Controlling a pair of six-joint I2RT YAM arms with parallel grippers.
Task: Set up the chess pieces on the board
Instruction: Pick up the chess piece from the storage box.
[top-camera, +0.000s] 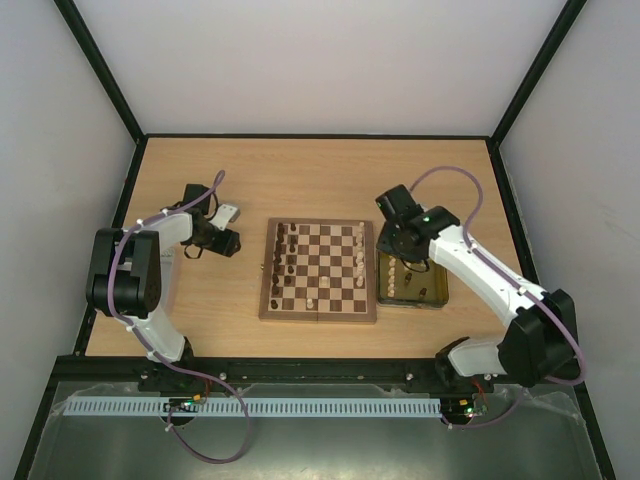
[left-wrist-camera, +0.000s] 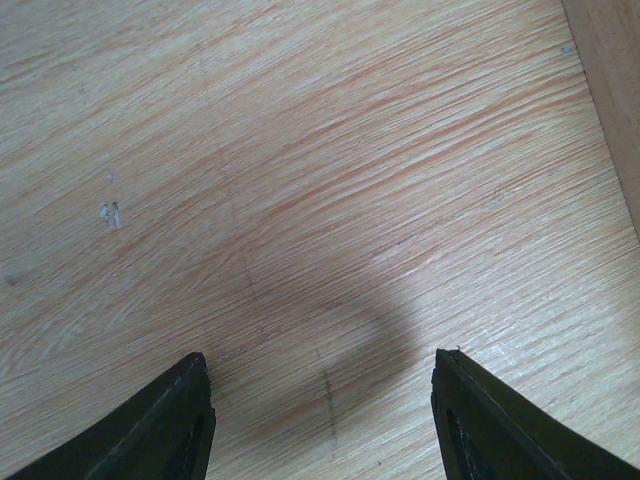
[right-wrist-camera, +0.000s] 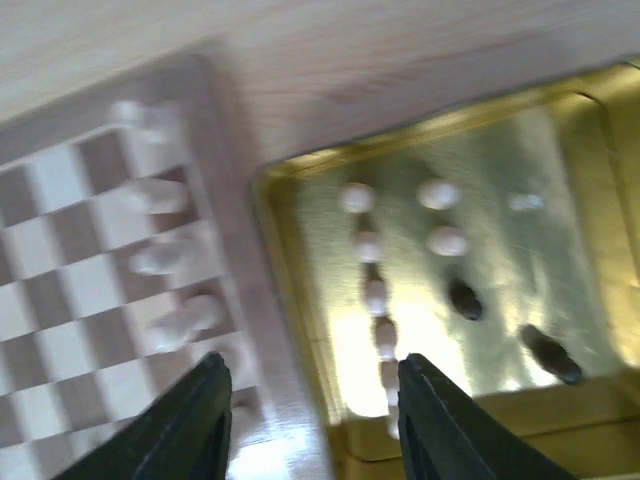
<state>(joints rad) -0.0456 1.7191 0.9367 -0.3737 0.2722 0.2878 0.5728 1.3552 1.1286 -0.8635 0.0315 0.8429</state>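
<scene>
Left arm (top-camera: 150, 260) hangs over the bare pale-wood counter (left-wrist-camera: 300, 150), well left of the board. The left jaws are spread, with only woodgrain between them.

The square wooden chessboard of dark-brown and tan checks (top-camera: 320, 272) sits mid-counter. Small dark-brown turned wooden pieces (top-camera: 283, 262) stand along its left files and pale cream turned pieces (top-camera: 360, 265) along its right files. From the top view we can't tell which squares are unfilled.

Right arm (top-camera: 470, 265) reaches in above the line where the board's rim meets the yellow translucent tray (right-wrist-camera: 480, 150). The tray lies just beside the board's right edge. The right jaws are spread and pinching nothing, though the wrist view is blurred.

In the tray we see a tight row of cream pieces (right-wrist-camera: 376, 293), a few more cream ones near it, and two dark pieces (right-wrist-camera: 463, 298).

We judge the setup well along but not done. The step in hand looks like fetching the next piece from the tray. Next, the right jaws need to centre over one cream piece. They should come down narrow enough to miss its close neighbours, close on it and lift straight up. The piece then goes upright on a free square on the right side. The risk is knocking the row over.
</scene>
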